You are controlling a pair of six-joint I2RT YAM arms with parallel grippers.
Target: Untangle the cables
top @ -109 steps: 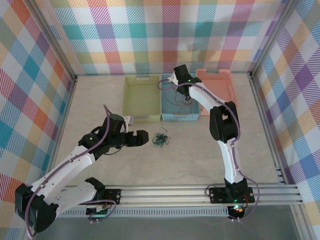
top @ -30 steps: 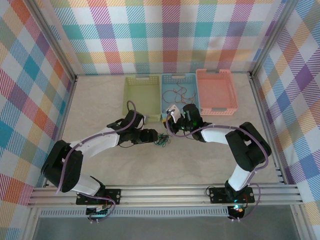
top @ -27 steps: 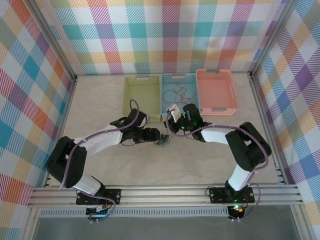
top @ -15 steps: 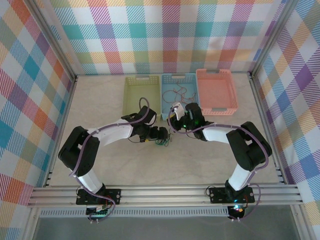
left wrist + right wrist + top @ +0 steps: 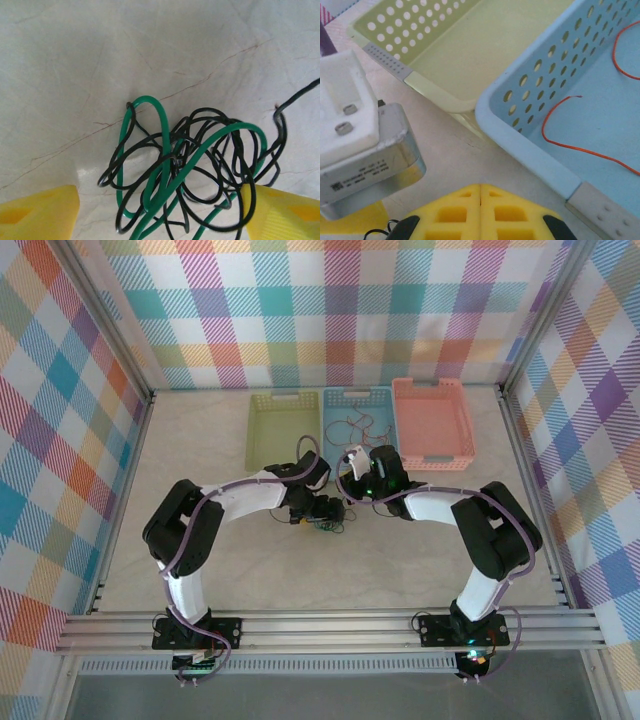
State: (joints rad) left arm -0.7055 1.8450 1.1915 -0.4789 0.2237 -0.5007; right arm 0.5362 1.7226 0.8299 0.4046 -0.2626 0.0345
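Now, left gripper low over tangle of cables. Yellow fingers spread wide, one each side, nothing pinched yet. Straddle looks deliberate: closing from here would catch green and dark loops together. Tangle sits on table, near front of blue basket. Right gripper close by, pads pressed together, empty, probably standing ready for freed strand. Orange strands lie in blue basket, so sorting seems partly done.

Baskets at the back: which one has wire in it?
The blue basket, between the green basket and the pink basket: thin orange wire lies in it.
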